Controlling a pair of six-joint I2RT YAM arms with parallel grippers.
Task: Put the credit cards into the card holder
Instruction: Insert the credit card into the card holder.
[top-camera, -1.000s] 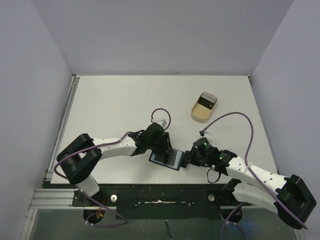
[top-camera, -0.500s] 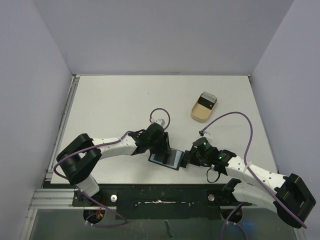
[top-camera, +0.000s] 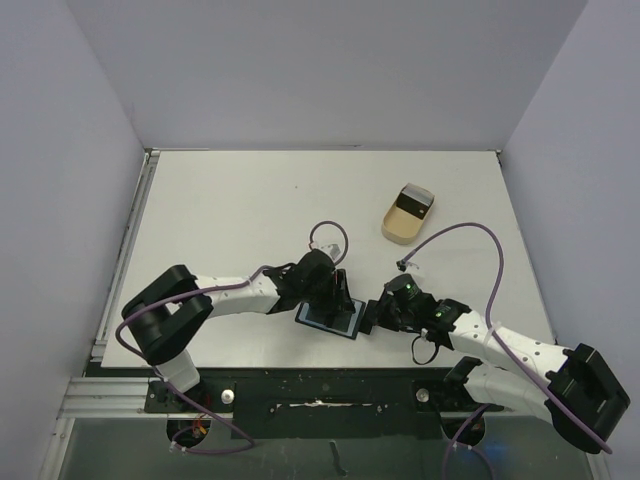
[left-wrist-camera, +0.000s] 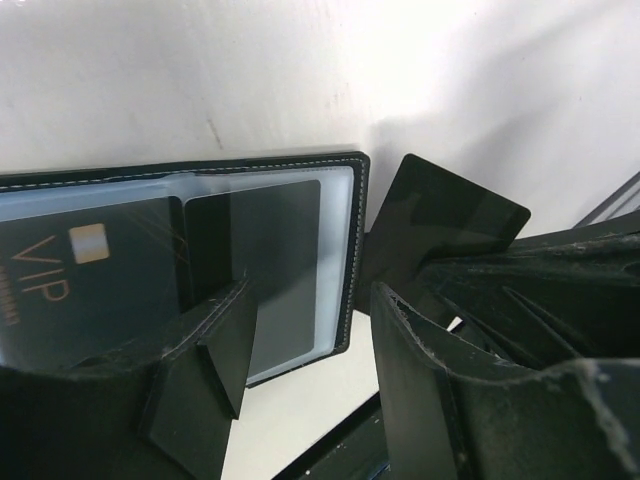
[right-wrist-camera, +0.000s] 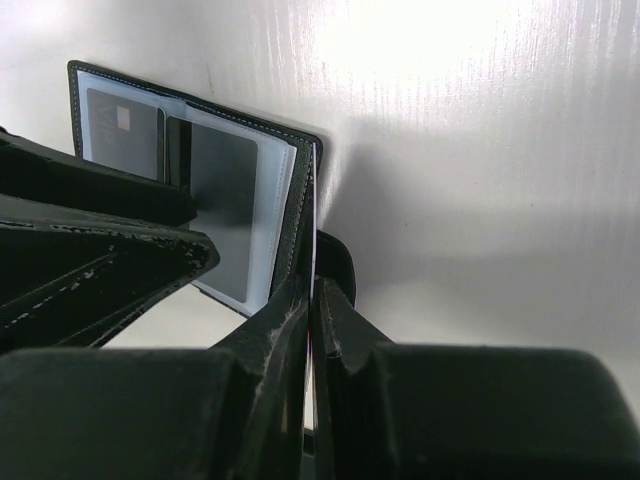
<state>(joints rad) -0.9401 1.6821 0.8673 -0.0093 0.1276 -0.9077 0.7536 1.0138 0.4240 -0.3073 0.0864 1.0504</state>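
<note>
Progress: VIP card (left-wrist-camera: 60, 275) already sitting in card holder (left-wrist-camera: 270, 260), which is lying under my parted L jaws; R jaws are clenching dark card (left-wrist-camera: 450, 215) beside its edge, insertion pending.

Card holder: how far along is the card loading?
Done: the black bifold card holder shows a dark VIP card and another dark card in its clear sleeves. In hand: left pincer open above it; right pincer shut on a dark piece, card or tab unclear, at its edge. Left: the black and silver-grey cards in the beige oval tray.
</note>
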